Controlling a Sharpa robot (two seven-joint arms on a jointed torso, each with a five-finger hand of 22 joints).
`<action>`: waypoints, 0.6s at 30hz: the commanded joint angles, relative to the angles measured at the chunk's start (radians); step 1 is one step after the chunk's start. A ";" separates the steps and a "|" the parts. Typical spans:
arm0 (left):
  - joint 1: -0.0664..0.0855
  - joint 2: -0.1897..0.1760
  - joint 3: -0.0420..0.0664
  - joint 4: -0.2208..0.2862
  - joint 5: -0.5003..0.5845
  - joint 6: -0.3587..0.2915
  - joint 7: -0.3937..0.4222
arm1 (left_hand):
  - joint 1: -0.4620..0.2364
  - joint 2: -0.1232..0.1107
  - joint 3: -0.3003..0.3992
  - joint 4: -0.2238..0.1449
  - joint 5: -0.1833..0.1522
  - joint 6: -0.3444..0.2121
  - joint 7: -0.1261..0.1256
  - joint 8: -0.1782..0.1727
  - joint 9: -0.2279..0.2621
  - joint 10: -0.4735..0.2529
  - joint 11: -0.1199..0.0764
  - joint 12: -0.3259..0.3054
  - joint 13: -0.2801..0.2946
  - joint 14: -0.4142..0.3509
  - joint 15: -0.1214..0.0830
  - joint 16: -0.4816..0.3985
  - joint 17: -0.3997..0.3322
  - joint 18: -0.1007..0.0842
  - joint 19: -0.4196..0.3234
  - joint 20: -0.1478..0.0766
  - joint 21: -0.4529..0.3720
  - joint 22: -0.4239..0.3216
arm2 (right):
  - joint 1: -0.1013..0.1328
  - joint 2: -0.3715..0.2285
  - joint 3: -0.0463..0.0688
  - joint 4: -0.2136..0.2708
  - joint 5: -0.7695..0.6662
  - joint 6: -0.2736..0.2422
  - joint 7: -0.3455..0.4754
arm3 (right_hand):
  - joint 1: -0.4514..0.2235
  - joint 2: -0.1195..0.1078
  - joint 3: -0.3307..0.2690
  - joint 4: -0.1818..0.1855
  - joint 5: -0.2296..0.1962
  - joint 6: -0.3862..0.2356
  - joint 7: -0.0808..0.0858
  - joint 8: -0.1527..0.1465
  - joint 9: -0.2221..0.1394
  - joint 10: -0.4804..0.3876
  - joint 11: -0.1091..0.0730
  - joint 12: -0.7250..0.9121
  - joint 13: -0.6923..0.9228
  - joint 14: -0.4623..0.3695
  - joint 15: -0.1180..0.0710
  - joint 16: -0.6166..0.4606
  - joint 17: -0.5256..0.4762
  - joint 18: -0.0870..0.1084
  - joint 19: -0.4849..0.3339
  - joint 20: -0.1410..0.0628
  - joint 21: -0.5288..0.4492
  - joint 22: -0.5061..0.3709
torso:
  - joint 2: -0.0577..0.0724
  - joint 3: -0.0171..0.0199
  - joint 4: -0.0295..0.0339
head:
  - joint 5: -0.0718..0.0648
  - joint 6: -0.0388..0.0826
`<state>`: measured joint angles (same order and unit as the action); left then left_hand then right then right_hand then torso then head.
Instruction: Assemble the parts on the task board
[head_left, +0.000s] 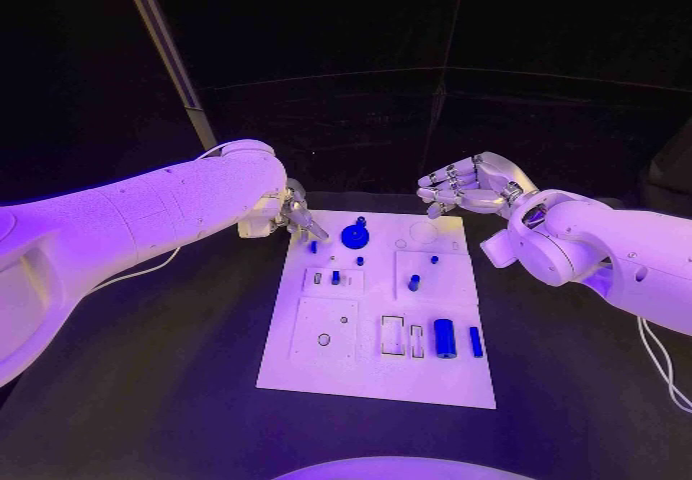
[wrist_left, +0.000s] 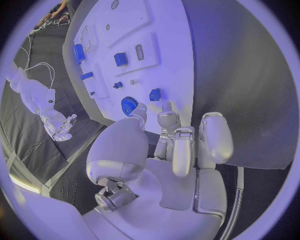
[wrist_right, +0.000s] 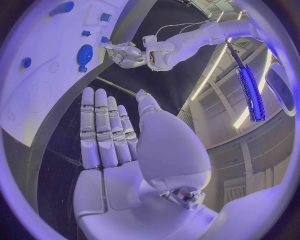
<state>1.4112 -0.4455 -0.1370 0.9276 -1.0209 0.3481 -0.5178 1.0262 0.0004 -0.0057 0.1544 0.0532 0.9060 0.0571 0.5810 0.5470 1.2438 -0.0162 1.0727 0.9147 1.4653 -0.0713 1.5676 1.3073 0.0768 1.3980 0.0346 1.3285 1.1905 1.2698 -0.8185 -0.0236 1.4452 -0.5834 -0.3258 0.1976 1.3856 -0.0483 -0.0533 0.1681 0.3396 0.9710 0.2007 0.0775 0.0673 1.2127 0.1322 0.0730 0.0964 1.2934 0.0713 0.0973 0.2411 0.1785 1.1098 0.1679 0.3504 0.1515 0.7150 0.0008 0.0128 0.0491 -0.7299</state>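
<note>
The white task board (head_left: 368, 375) lies mid-table with blue parts on it. A blue gear (head_left: 355, 238) sits near its far edge, and a small blue piece (head_left: 312, 246) lies by the far left corner. My left hand (head_left: 296, 215) hovers over that corner with its fingers apart and nothing in them. In the left wrist view the fingertips (wrist_left: 166, 107) point at the small blue piece (wrist_left: 154, 94), with the gear (wrist_left: 128, 105) beside it. My right hand (head_left: 469, 185) hangs open above the far right corner, fingers (wrist_right: 103, 125) bent at the knuckles towards the thumb and holding nothing.
Small blue pegs (head_left: 414, 283) stand in the board's middle blocks. A blue cylinder (head_left: 446, 338) and a slim blue bar (head_left: 476, 341) lie at the near right, beside empty slots (head_left: 392, 335). Black table (head_left: 173, 380) surrounds the board.
</note>
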 joint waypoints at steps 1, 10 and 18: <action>0.001 0.001 0.000 0.002 -0.012 0.041 0.002 | 0.014 0.010 -0.006 -0.003 -0.003 0.009 0.000 0.004 -0.003 0.007 0.002 0.006 -0.001 0.106 -0.005 0.003 0.263 0.004 0.007 0.000 0.003 0.001 | 0.002 0.001 0.001 0.001 0.000 0.006 0.007 | 0.001 0.010 -0.003 -0.001 0.000 -0.007 0.001 0.007 0.001 -0.007 -0.001 -0.006 -0.001 -0.008 0.002 -0.006 -0.001 0.003 0.002 0.008 -0.003 -0.002 | 0.000 0.0004 0.0001 | 0.000 0.000; -0.001 0.000 -0.001 0.009 -0.012 0.044 0.001 | 0.038 0.025 -0.007 -0.011 -0.003 0.012 -0.001 0.005 -0.007 0.008 0.001 0.007 -0.002 0.106 -0.005 0.003 0.263 0.003 0.008 -0.001 0.004 0.003 | 0.002 0.002 0.001 0.000 0.000 0.006 0.007 | 0.003 0.012 -0.002 -0.003 0.001 -0.007 0.001 0.007 0.002 -0.008 -0.001 -0.005 -0.002 -0.008 0.002 -0.006 -0.001 0.003 0.002 0.008 -0.005 -0.002 | -0.001 0.0003 0.0002 | 0.001 -0.002; -0.002 0.000 -0.001 0.019 -0.010 0.047 0.001 | 0.047 0.031 -0.007 -0.015 -0.003 0.015 -0.002 0.007 -0.009 0.010 0.000 0.009 -0.001 0.106 -0.006 0.003 0.263 0.003 0.009 -0.001 0.005 0.006 | 0.002 0.004 0.001 -0.001 0.000 0.007 0.007 | 0.003 0.012 -0.002 -0.003 0.001 -0.007 0.001 0.007 0.002 -0.008 -0.001 -0.005 -0.002 -0.008 0.002 -0.006 -0.001 0.003 0.002 0.008 -0.005 -0.002 | -0.001 0.0004 -0.0002 | 0.001 -0.004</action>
<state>1.4080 -0.4459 -0.1388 0.9445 -1.0251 0.3791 -0.5182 1.0635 0.0287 -0.0124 0.1476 0.0532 0.9133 0.0571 0.5810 0.5398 1.2437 -0.0161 1.0777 0.9129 1.4652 -0.0714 1.5676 1.3073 0.0768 1.3980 0.0346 1.3285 1.1957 1.2698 -0.8155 -0.0236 1.4430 -0.5834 -0.3252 0.1976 1.3896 -0.0444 -0.0533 0.1681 0.3396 0.9710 0.2007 0.0813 0.0673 1.2128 0.1322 0.0730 0.0958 1.2935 0.0713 0.0974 0.2412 0.1786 1.1133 0.1713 0.3504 0.1499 0.7141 0.0012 0.0128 0.0494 -0.7322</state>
